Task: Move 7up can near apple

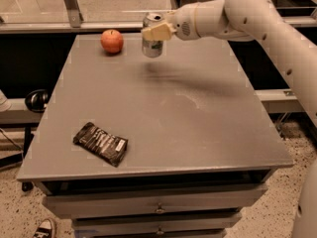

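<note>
The 7up can (152, 47), silver with green markings, hangs upright a little above the grey table (198, 113) near its far edge. My gripper (156, 31) is shut on the can's upper part, the white arm reaching in from the right. The red-orange apple (112, 40) sits on the table at the far left, a short way left of the can. A gap of bare table lies between apple and can.
A flat black snack packet (101, 143) lies near the table's front left corner. A rail and dark gap run behind the table's far edge. Drawers are below the front edge. A shoe (44, 229) is on the floor at lower left.
</note>
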Tool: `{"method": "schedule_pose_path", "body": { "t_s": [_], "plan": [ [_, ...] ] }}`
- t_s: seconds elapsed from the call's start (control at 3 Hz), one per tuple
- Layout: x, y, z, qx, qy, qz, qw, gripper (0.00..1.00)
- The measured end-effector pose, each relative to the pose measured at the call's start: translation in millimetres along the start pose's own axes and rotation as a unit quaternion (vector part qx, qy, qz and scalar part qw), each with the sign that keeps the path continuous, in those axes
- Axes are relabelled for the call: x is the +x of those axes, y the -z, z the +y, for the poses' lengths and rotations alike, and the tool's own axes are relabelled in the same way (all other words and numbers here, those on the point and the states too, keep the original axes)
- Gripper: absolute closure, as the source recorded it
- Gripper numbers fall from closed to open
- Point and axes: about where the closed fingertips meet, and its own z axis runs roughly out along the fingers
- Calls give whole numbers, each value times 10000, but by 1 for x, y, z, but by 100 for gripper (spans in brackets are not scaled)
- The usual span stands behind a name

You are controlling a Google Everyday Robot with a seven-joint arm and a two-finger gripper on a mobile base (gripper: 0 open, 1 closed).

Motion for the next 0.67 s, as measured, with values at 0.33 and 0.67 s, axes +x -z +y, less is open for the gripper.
{"method": "schedule_pose_path", "body": {
  "t_s": [0.33,0.67],
  "plan": [
    [-6,-40,16,-272,229,103,9993,100],
    [-9,-78,12,-381,434,228,9981,100]
  ]
}}
